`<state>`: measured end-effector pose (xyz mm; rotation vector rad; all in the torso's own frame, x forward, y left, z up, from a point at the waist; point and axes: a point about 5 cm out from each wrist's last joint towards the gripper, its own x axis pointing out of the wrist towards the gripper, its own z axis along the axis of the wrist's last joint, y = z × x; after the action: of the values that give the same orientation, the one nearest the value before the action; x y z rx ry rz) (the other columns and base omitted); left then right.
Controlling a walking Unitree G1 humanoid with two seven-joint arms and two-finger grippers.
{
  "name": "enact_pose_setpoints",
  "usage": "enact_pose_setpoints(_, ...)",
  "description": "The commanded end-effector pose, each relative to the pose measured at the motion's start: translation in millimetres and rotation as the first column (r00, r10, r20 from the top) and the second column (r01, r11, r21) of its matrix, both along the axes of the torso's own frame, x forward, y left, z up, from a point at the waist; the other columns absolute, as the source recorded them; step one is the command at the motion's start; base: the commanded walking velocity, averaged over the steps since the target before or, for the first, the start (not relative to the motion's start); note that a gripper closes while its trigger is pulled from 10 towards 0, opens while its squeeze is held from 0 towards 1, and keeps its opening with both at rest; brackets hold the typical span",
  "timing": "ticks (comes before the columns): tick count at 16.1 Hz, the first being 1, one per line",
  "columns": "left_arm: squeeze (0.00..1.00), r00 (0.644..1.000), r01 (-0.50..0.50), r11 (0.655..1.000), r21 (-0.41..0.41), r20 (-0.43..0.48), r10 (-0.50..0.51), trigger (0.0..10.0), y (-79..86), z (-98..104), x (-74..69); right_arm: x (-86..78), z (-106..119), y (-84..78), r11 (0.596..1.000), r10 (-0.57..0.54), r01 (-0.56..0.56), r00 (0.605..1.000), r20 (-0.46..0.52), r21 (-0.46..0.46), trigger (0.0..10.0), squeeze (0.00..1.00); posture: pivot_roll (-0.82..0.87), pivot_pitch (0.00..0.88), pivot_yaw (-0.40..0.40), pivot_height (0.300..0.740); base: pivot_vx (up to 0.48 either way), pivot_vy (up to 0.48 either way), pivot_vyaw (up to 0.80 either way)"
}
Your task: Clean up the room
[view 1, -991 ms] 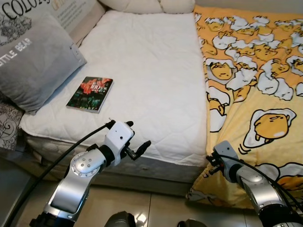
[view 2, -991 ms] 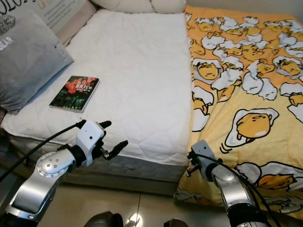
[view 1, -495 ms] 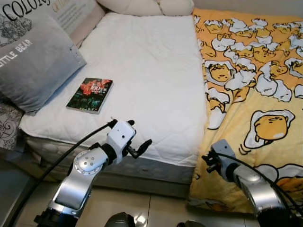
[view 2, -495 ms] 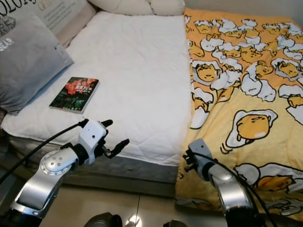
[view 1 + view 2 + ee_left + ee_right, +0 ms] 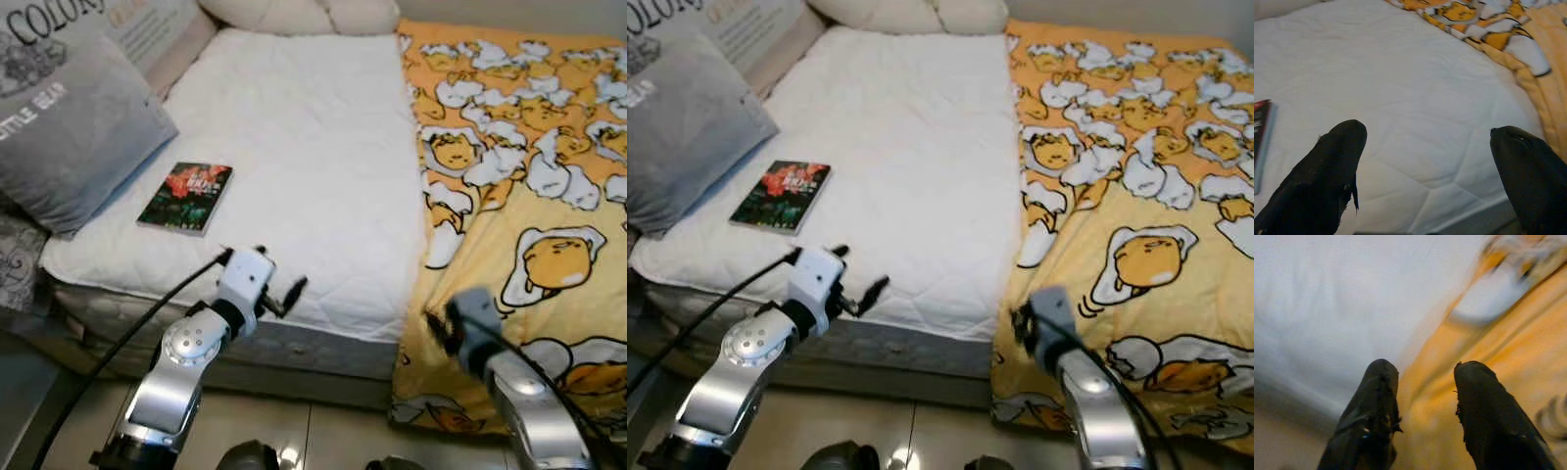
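**Ana:** Over at the foot of the bed (image 5: 294,147), the left gripper (image 5: 1427,161) hangs above the white mattress edge, fingers spread wide with nothing between them. Looks to be moving, ready, not committed.

**Ben:** And the right gripper (image 5: 1422,406) is down by the yellow blanket (image 5: 529,196), right where its border meets the white sheet. Fingers apart, cloth just beyond the tips, nothing clamped as far as I can tell. That view is smeared, so I'd guess the arm is on the move.

**Ana:** Makes sense for tidying. That blanket covers only the right half of the bed and droops over the front edge toward the floor, so its loose border is the obvious handle for pulling it across.

**Ben:** What about the book (image 5: 186,196)?

**Ana:** Lying flat on the sheet, left side, near the gray pillow (image 5: 73,137) and well apart from both grippers. The pillow leans against the printed cushion (image 5: 147,24) along the left of the bed; cream pillows (image 5: 304,12) sit at the far end.

**Ben:** So blanket first, I reckon, book later. Risk?

**Ana:** Pinching only a thin fold and having it slip. Soft cloth wants a deep bite at that edge.
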<state>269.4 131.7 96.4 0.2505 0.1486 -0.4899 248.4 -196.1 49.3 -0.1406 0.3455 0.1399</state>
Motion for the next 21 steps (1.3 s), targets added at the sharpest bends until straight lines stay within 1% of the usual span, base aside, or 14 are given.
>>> enact_pose_setpoints(1,0.88,0.998,-0.056,0.998,-0.006,0.008,0.056,10.0,6.2,0.2,1.4,8.0,22.0,-3.0,0.991,-0.135,0.132,0.979,0.154,0.029,10.0,1.00,0.01,0.009,0.011,0.740,0.000,-0.319,0.00)
enact_pose_setpoints(2,0.88,0.998,-0.062,0.998,-0.008,0.009,0.062,10.0,6.4,0.5,1.9,8.6,23.5,-1.0,0.989,-0.144,0.140,0.977,0.156,0.039,10.0,1.00,0.01,0.003,0.012,0.740,0.000,-0.446,0.00)
enact_pose_setpoints(3,0.88,0.996,-0.082,0.997,-0.015,0.016,0.082,10.0,6.8,1.7,4.0,9.5,28.1,7.3,0.988,-0.144,0.131,0.975,0.169,0.086,10.0,1.00,0.01,0.000,0.013,0.740,0.000,-0.454,0.00)
enact_pose_setpoints(4,0.88,0.992,-0.123,0.992,-0.026,0.027,0.124,10.0,8.5,3.4,7.5,10.8,34.3,14.5,0.984,-0.162,0.143,0.964,0.209,0.105,10.0,1.00,0.01,0.000,0.012,0.740,0.000,-0.458,0.00)
enact_pose_setpoints(5,0.88,0.987,-0.156,0.987,-0.032,0.036,0.158,10.0,10.7,4.6,10.1,12.1,38.4,18.1,0.985,-0.164,0.144,0.955,0.245,0.099,10.0,1.00,0.02,0.000,0.012,0.740,0.000,-0.458,0.00)
enact_pose_setpoints(6,0.88,0.976,-0.213,0.976,-0.051,0.042,0.215,10.0,14.8,6.7,14.3,13.2,46.7,25.2,0.985,-0.150,0.114,0.934,0.323,0.130,10.0,1.00,0.01,0.000,0.011,0.740,0.000,-0.458,0.00)
enact_pose_setpoints(7,0.88,0.967,-0.249,0.966,-0.067,0.043,0.252,10.0,18.0,8.6,17.4,13.1,50.6,28.9,0.983,-0.144,0.092,0.924,0.353,0.160,10.0,1.00,0.02,0.000,0.011,0.740,0.000,-0.458,0.00)
enact_pose_setpoints(9,0.88,0.965,-0.255,0.964,-0.068,0.046,0.259,10.0,19.3,10.2,18.7,14.9,45.7,31.2,0.985,-0.127,0.083,0.941,0.313,0.149,10.0,1.00,0.02,0.000,0.012,0.740,0.000,-0.459,0.00)
enact_pose_setpoints(10,0.88,0.964,-0.256,0.965,-0.062,0.052,0.259,10.0,19.3,10.6,19.9,16.9,43.2,28.4,0.987,-0.142,0.110,0.942,0.305,0.118,10.0,1.00,0.02,0.000,0.013,0.740,0.000,-0.458,0.00)
enact_pose_setpoints(11,0.88,0.964,-0.259,0.964,-0.062,0.054,0.262,10.0,19.6,11.0,20.4,17.5,42.6,26.4,0.986,-0.152,0.122,0.939,0.307,0.114,10.0,1.00,0.02,0.000,0.013,0.740,0.000,-0.461,0.00)
enact_pose_setpoints(13,0.88,0.958,-0.276,0.959,-0.066,0.059,0.280,10.0,20.1,11.8,22.6,19.3,43.2,18.2,0.973,-0.220,0.186,0.926,0.307,0.136,10.0,1.00,0.01,0.000,0.014,0.740,0.000,-0.461,0.00)
enact_pose_setpoints(15,0.88,0.960,-0.269,0.961,-0.065,0.059,0.273,10.0,18.4,11.8,23.7,20.4,41.3,17.4,0.971,-0.235,0.209,0.932,0.275,0.120,10.0,1.00,0.01,0.000,0.014,0.740,0.000,-0.461,0.00)
enact_pose_setpoints(19,0.88,0.962,-0.264,0.962,-0.070,0.060,0.268,10.0,13.4,13.3,27.4,24.9,43.3,19.9,0.973,-0.219,0.188,0.936,0.275,0.135,10.0,1.00,-0.01,0.000,0.031,0.740,0.000,-0.459,0.00)
enact_pose_setpoints(21,0.88,0.962,-0.264,0.963,-0.054,0.054,0.267,10.0,14.3,8.4,26.1,28.8,43.4,21.3,0.976,-0.204,0.174,0.939,0.278,0.127,10.0,1.00,0.00,0.000,0.016,0.740,0.000,-0.458,0.00)
